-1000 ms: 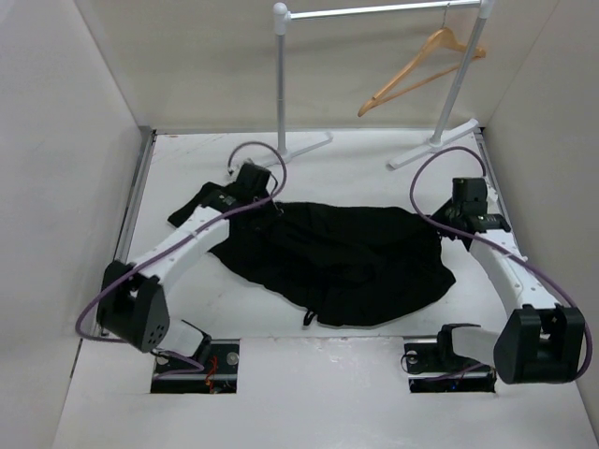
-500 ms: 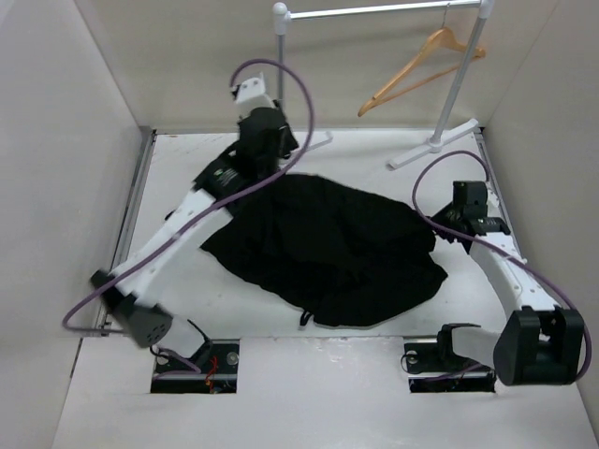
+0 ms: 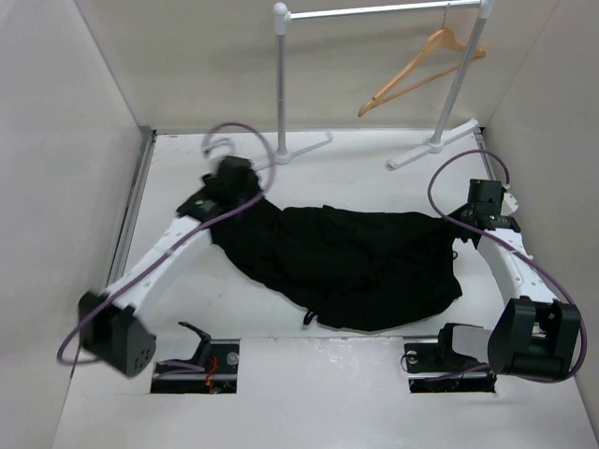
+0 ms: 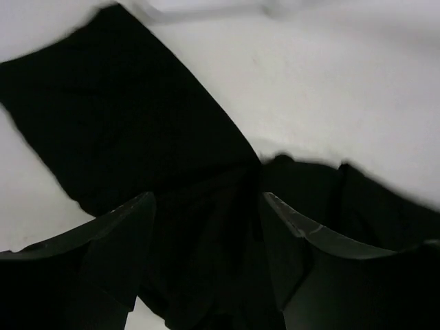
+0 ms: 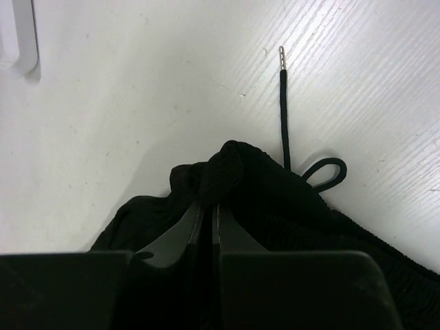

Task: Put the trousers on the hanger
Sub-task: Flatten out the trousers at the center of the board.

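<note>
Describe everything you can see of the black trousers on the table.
The trousers are plain black soft cloth, lying crumpled in a wide flat heap on the white table. A black drawstring with a metal tip trails from the waistband. The right gripper is shut on a bunched fold of that edge; the left gripper hangs open over the other end.

White tabletop (image 3: 365, 168), plain pale walls (image 3: 187, 65) on 3 sides, grey rail stand (image 3: 281, 84) at far edge.

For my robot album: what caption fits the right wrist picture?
Right gripper pinching the trousers, drawstring lying loose on the table.
</note>
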Controlling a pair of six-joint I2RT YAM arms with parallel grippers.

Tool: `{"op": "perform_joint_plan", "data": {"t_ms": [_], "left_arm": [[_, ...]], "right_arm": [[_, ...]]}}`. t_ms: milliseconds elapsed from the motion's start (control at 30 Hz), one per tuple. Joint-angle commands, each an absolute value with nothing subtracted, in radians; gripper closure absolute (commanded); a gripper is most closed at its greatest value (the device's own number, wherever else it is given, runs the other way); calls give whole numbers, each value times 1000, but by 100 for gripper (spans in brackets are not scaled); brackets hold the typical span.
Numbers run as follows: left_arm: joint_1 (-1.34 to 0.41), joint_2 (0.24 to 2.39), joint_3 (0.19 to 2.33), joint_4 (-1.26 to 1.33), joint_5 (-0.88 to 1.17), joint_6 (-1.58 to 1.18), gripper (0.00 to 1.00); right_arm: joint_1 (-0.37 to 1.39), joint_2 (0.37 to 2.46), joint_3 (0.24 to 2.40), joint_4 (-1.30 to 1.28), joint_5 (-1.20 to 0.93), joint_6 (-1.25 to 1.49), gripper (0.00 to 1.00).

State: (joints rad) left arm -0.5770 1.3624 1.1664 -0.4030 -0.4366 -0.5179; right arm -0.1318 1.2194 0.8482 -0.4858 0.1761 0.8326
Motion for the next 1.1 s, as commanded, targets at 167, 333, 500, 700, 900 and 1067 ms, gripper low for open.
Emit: {"op": "perform_joint_plan", "data": {"t_ms": [167,333,500,700,900,1067], "left_arm": [[-308,1178,836,-375,50,-833,41],[-314,1238,811,-368,69,-853,51],[-323,1282,799,-385,-24,-850,48],[-338,1344,773,-364,-69,-830,54],[-331,1228,785,-376,-86,-839,95],[-367,1079,1004,-534,-178,-822,97]], "right_arm": [[-122,1229,882,-468,212,816,100],[-91,1230,874,-468,199,815,100],[-82,1213,848,-463,190,810,99],[-85,1193,834,-460,179,799,99],[-87,1192,830,-457,169,788,99],[-91,1215,836,-445,166,785,99]]}}
